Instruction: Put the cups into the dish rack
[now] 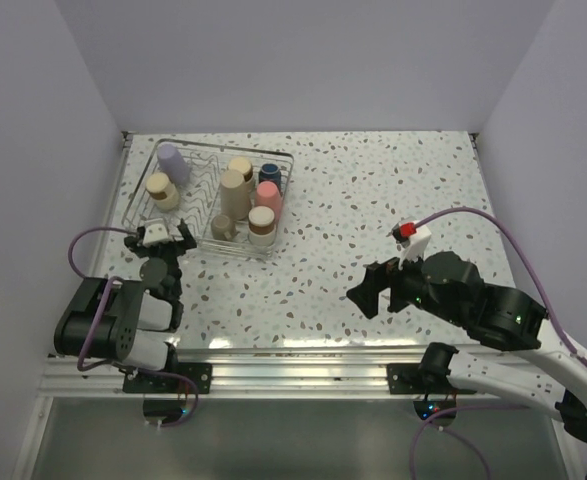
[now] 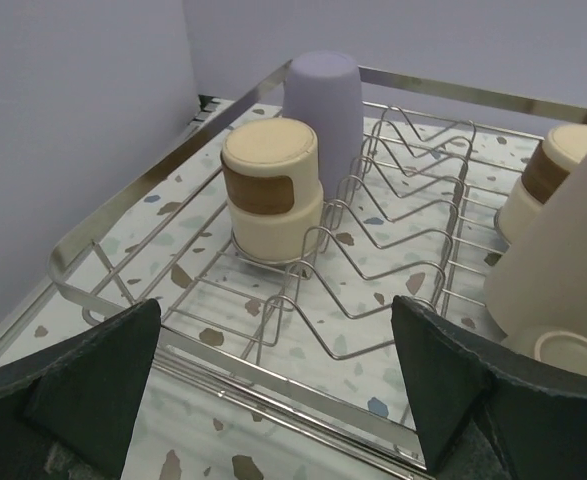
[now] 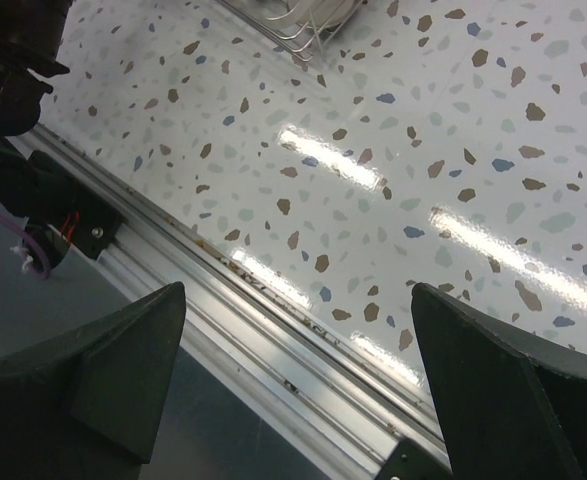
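No legible text or labels anywhere

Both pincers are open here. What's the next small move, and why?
Probably draw the left pincer back from the dish rack toward its base. Every cup in view, like the lavender cup, already sits in the rack, the table shows none left, and both pincers, the right pincer included, are open and empty.

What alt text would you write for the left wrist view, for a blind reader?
A silver wire dish rack holds a cream cup with a tan band, with a lavender plastic tumbler behind it. The open left gripper frames the bottom corners.
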Controlling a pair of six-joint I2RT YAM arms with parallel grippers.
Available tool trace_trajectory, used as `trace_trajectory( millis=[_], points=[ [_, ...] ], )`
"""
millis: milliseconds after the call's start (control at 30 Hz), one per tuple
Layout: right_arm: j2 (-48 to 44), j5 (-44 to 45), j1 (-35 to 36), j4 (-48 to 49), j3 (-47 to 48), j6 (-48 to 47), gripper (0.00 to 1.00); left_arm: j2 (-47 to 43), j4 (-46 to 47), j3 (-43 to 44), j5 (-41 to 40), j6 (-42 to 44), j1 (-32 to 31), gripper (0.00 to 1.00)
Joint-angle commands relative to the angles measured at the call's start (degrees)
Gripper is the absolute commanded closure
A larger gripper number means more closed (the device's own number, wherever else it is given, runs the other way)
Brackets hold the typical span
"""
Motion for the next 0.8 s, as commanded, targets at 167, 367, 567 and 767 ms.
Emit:
trace_trajectory(
  millis=[167, 367, 567, 767],
  points=[
    [-0.3, 2.6, 0.1, 0.8, 1.6, -0.3, 0.01, 3.3, -4.8, 4.9, 5.1, 3.8, -0.3, 0.00],
    [-1.3, 5.3, 0.1, 0.5, 0.9, 1.7, 0.01, 3.0, -5.7, 5.3, 5.3, 3.2, -0.3, 0.00],
    [-3.1, 8.0, 0.1, 0.0, 0.7, 3.1, 0.01, 3.0, -5.8, 5.2, 5.4, 3.1, -0.4, 0.00],
    [-7.4, 9.0, 0.1, 2.1, -1.5, 4.2, 0.01, 3.2, -5.6, 5.2, 5.4, 3.2, -0.3, 0.00]
  ],
)
